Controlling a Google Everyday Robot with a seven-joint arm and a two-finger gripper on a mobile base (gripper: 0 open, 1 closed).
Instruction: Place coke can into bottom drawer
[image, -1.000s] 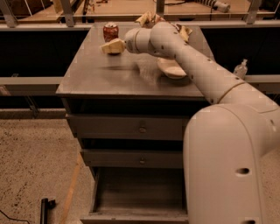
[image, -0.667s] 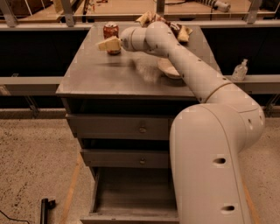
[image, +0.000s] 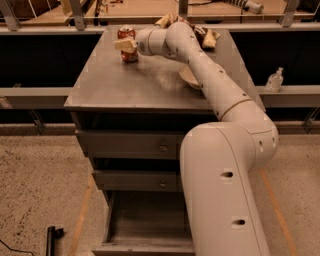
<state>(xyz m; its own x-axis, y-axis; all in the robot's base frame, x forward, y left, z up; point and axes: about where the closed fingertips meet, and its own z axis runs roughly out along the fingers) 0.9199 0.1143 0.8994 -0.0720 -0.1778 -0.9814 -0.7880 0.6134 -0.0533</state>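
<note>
The coke can (image: 127, 34) is a small red can with a silver top, standing upright at the back left of the cabinet top (image: 115, 85). My gripper (image: 126, 46) is right at the can, its cream tip crossing in front of the can's middle. The arm reaches in from the lower right over the cabinet top. The bottom drawer (image: 145, 222) is pulled open at the foot of the cabinet, showing a plain grey inside with nothing in it.
A white bowl (image: 188, 77) sits on the cabinet top, partly hidden by my arm. A brown chip bag (image: 206, 36) lies at the back right. Two shallower knobbed drawers (image: 130, 145) are shut. A clear bottle (image: 274, 80) stands on the right ledge.
My gripper has moved a little left and forward, from just in front of the can to right at it. The can has stayed in place.
</note>
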